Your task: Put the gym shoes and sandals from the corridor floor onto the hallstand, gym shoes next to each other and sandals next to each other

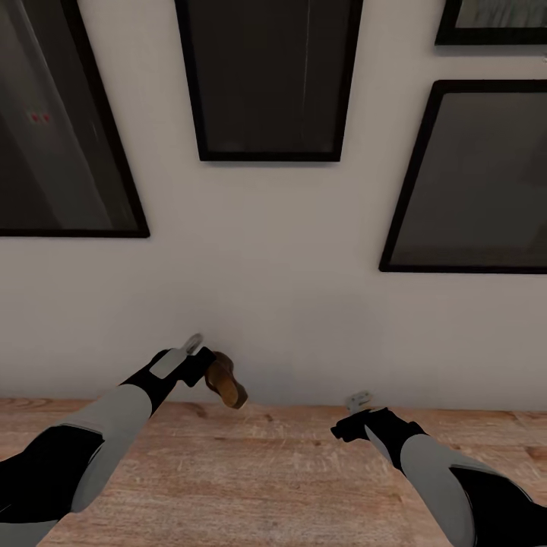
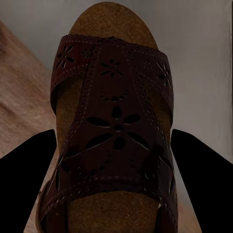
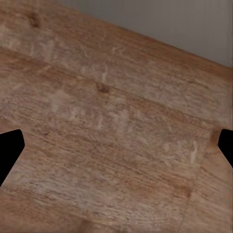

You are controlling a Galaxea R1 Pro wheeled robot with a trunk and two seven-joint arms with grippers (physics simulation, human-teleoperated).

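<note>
**One sandal in the air, wall dead ahead**

From where I stand, the robot faces a pale wall [image 1: 289, 304] hung with dark framed panels: one at its eleven o'clock [image 1: 53, 121], one at twelve [image 1: 266, 76], a large one at two [image 1: 479, 182] and the corner of a fourth higher up at one o'clock [image 1: 494, 19]. The wall meets the corridor floor [image 1: 266, 471] just past both grippers, so it blocks the way forward.

The left gripper [image 1: 215, 370] reaches toward ten o'clock and has a brown sandal [image 1: 227, 382] clamped between its fingers, lifted clear of the planks and close to the base of the wall. The left wrist camera looks along the sandal [image 2: 111, 131]: dark perforated straps with a flower pattern over a tan insole, a black finger [image 2: 26, 179] pressed in at each side, the toe pointing at the wall.

The right gripper [image 1: 343, 430] hangs low at about two o'clock over the bare planks. In its wrist camera the fingertips [image 3: 8, 148] sit far apart at the edges, spread wide with nothing between them but wood grain [image 3: 111, 126] and a strip of wall beyond.
</note>
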